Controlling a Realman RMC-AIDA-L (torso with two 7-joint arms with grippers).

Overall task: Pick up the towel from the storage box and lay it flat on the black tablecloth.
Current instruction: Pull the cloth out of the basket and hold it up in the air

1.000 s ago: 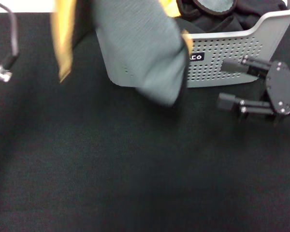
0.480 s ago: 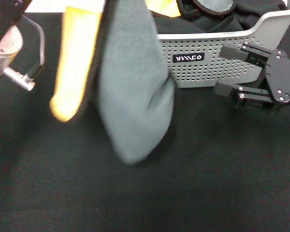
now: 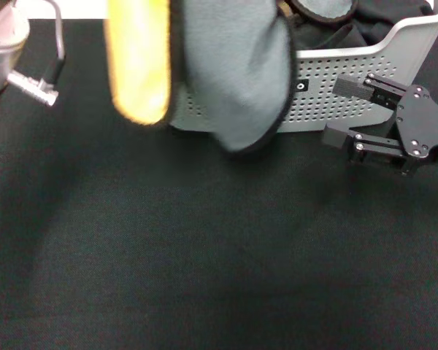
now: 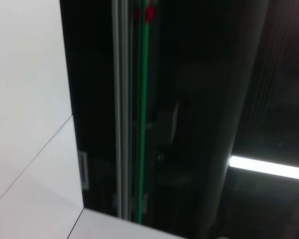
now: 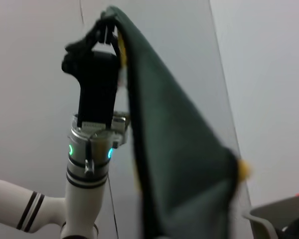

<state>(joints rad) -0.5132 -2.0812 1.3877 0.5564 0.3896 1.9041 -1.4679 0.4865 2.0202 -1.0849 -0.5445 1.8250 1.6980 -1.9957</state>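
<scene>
The left gripper [image 5: 108, 27] is clamped on the top edge of the towel [image 3: 233, 73] and holds it up high. The towel hangs straight down below the gripper, grey side out, with a yellow fold [image 3: 140, 62] beside it. Half a second ago its bottom tip hung lower over the tablecloth [image 3: 204, 255]. Now the tip has swung up and back, and it hangs in front of the box [image 3: 365, 80]. So the towel is out of the box but still in the air, and no part of it lies on the tablecloth yet. I think the lift is done and the laying down comes next.

The right gripper [image 3: 341, 111] waits with its fingers spread, holding nothing. It is just in front of the box, off to the side of the hanging towel. It has slid a little closer to the box. More dark cloths [image 3: 328, 22] sit inside the box.
</scene>
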